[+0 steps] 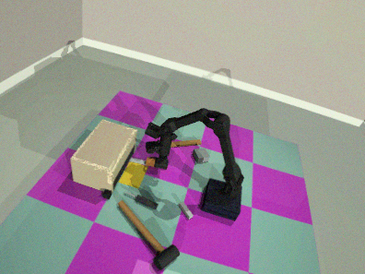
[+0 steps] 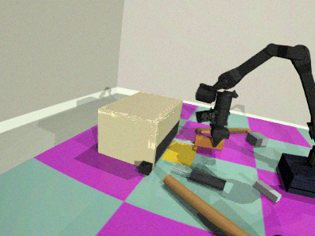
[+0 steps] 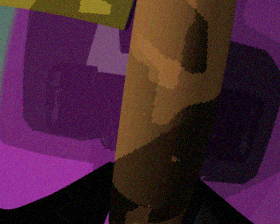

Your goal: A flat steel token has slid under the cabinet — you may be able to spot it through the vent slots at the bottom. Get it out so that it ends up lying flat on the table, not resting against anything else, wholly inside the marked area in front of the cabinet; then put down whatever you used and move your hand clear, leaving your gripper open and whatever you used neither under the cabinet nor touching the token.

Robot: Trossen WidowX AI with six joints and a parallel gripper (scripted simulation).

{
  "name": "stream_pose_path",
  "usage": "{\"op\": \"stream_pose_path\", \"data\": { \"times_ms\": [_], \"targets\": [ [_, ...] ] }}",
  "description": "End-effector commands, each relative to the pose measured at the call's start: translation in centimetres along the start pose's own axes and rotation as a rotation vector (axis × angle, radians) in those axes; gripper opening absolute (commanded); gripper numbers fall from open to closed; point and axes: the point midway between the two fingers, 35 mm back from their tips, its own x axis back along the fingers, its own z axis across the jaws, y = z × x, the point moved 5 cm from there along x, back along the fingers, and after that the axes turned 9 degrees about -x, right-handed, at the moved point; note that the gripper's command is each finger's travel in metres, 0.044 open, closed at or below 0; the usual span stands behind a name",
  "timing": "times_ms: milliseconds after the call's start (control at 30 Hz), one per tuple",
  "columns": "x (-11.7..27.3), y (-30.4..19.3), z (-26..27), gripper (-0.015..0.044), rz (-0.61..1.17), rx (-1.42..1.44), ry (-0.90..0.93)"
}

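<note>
The cream cabinet [image 1: 94, 162] [image 2: 125, 134] stands with a dark slot along its front base. The yellow marked area [image 1: 133, 175] [image 2: 180, 154] [image 3: 60, 6] lies in front of it. No token can be made out; under the cabinet is too dark to tell. My gripper [image 1: 158, 162] [image 2: 216, 141] [image 3: 150, 177] points down, shut on the orange handle [image 1: 150, 161] [image 2: 208, 142] [image 3: 172, 90] of a tool, low beside the area's far right edge. The tool's thin pale blade [image 1: 137, 160] [image 2: 184, 142] reaches toward the cabinet front; its tip is hard to make out.
A black-handled tool [image 1: 147, 201] [image 2: 208, 179], a mallet [image 1: 140, 225] [image 2: 207, 206] and a pale bar [image 1: 185, 209] [image 2: 267, 191] lie nearer the cameras. A grey block [image 1: 200, 155] [image 2: 256, 138] and a wooden-handled item [image 1: 189, 143] [image 2: 239, 130] lie behind. A black piece [image 1: 107, 193] [image 2: 145, 167] is at the cabinet's near corner.
</note>
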Motion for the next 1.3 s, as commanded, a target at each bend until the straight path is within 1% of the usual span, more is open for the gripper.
{"op": "stream_pose_path", "data": {
  "times_ms": [0,1267],
  "targets": [
    [0.0,0.6,0.1,0.0,-0.002,-0.005,-0.002],
    [0.1,4.1,0.6,0.0,-0.005,-0.005,-0.002]
  ]
}}
